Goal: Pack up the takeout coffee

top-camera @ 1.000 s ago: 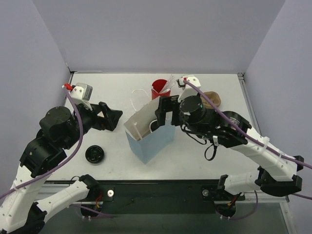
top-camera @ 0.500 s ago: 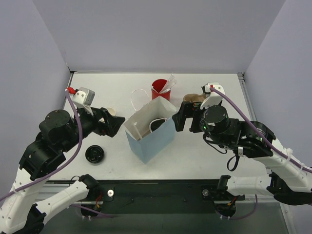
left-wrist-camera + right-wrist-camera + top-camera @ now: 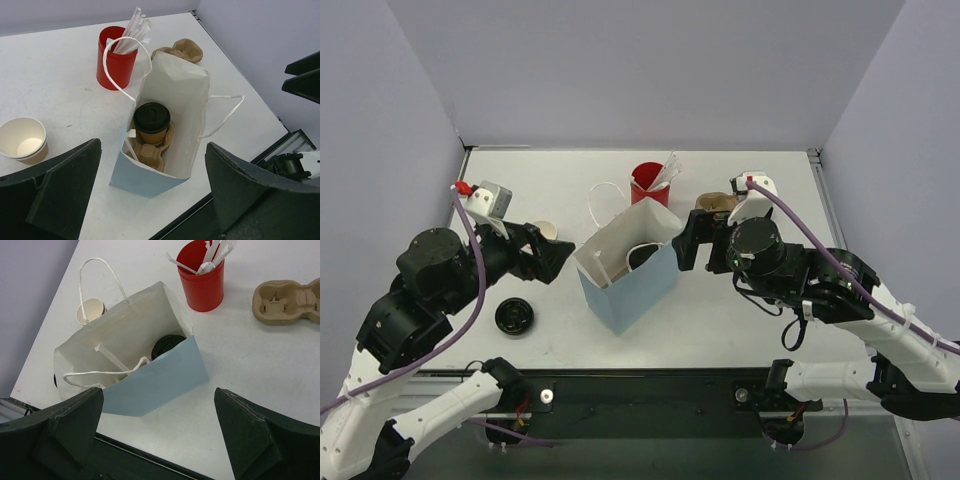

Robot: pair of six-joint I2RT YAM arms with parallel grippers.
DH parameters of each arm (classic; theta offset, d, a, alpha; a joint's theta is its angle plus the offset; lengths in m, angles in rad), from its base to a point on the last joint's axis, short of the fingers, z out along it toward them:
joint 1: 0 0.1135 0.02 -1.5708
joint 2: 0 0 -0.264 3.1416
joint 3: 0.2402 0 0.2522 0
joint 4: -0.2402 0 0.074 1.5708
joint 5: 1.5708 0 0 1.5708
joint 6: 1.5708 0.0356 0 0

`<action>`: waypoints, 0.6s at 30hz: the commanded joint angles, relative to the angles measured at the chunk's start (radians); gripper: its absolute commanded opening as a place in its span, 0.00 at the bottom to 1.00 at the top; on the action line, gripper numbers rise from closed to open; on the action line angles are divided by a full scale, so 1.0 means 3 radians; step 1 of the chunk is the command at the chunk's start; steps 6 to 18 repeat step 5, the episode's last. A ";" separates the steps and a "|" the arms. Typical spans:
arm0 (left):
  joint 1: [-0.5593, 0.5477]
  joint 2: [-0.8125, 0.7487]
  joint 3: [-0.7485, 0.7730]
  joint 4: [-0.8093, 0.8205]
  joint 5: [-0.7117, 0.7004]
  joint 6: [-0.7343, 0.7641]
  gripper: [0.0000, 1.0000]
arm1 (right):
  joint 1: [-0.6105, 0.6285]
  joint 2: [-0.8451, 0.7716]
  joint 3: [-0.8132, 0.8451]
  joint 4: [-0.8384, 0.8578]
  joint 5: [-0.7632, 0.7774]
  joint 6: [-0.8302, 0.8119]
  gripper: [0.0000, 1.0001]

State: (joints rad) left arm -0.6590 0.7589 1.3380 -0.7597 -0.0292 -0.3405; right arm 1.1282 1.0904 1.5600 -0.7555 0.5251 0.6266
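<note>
The takeout coffee (image 3: 151, 121), a kraft-brown cup with a black lid, stands upright inside the light blue paper bag (image 3: 150, 177), seated in a brown pulp carrier (image 3: 150, 154). From the right wrist view only its black lid (image 3: 167, 346) shows over the bag's blue wall (image 3: 160, 380). My left gripper (image 3: 558, 255) hovers open just left of the bag (image 3: 625, 275), holding nothing. On the bag's right side, my right gripper (image 3: 686, 243) is open and empty too. Neither touches the bag.
A red cup of white stirrers (image 3: 650, 183) stands behind the bag. A spare pulp carrier (image 3: 720, 204) lies at the back right. A lidless paper cup (image 3: 549, 231) sits by my left gripper, and a loose black lid (image 3: 514, 317) lies near the front left.
My right gripper has drawn back from over the bag's mouth to its right side, its jaws staying open. The left gripper edged slightly toward the bag.
</note>
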 commanded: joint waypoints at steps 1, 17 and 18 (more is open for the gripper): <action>0.0013 -0.0019 0.0014 0.0032 -0.0025 -0.0016 0.95 | 0.0013 0.0001 -0.0025 0.0038 0.0142 0.0039 1.00; 0.0013 -0.0009 0.0029 0.0022 -0.0020 0.0000 0.95 | 0.0013 0.0001 -0.0041 0.0044 0.0177 0.0069 1.00; 0.0013 -0.0009 0.0029 0.0022 -0.0020 0.0000 0.95 | 0.0013 0.0001 -0.0041 0.0044 0.0177 0.0069 1.00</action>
